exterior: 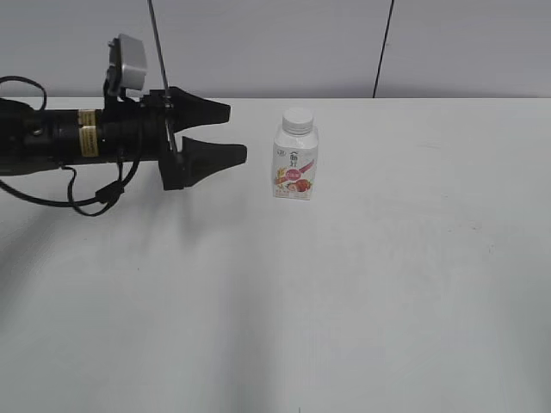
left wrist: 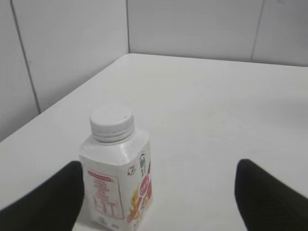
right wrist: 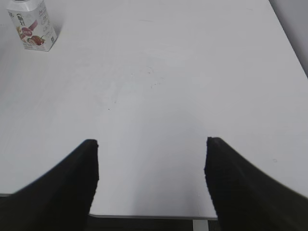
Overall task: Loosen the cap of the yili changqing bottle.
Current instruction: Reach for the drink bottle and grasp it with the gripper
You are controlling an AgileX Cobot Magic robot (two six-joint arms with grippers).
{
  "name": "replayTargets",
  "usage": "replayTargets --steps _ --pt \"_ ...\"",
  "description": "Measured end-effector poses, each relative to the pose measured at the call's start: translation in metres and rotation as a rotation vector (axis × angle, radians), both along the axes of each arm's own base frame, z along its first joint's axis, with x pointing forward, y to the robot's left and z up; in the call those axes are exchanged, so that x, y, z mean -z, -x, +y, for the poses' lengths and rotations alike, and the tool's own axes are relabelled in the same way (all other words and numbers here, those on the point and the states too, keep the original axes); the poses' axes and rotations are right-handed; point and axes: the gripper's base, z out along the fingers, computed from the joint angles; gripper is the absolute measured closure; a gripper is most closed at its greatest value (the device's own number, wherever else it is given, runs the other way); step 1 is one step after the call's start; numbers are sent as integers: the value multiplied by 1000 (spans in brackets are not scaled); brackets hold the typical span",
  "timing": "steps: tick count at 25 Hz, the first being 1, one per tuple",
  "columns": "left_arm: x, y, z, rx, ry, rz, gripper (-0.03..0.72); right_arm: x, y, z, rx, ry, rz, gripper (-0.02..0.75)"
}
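Observation:
The yili changqing bottle [exterior: 295, 166] stands upright on the white table, white with a pink-red strawberry label. Its white ribbed cap [exterior: 298, 120] is on the neck. My left gripper [exterior: 237, 132] is open, level with the bottle and a short way to its left, jaws pointing at it. In the left wrist view the bottle [left wrist: 118, 185] stands just inside the left jaw, with the cap [left wrist: 111, 123] above, and the gripper [left wrist: 159, 185] is open. My right gripper [right wrist: 150, 159] is open and empty over the table's front edge; the bottle [right wrist: 32, 26] is far off at the top left.
The white table [exterior: 387, 275] runs back to a grey panelled wall [exterior: 284, 43]. A thin dark rod [exterior: 159, 52] rises behind the left arm. The right arm does not show in the exterior view.

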Motion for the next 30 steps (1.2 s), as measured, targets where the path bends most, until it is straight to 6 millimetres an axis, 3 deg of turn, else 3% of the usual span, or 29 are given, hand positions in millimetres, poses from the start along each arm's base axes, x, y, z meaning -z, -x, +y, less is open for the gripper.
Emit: replayTargets --steps 5,12,30 --pt "13 -41 -9 60 -1 32 96 0 0 0 0 0 0 190" --pt "36 -74 -20 76 9 108 87 0 0 0 0 0 0 190" --pt "71 -95 -53 151 -4 112 94 0 0 0 0 0 0 190"
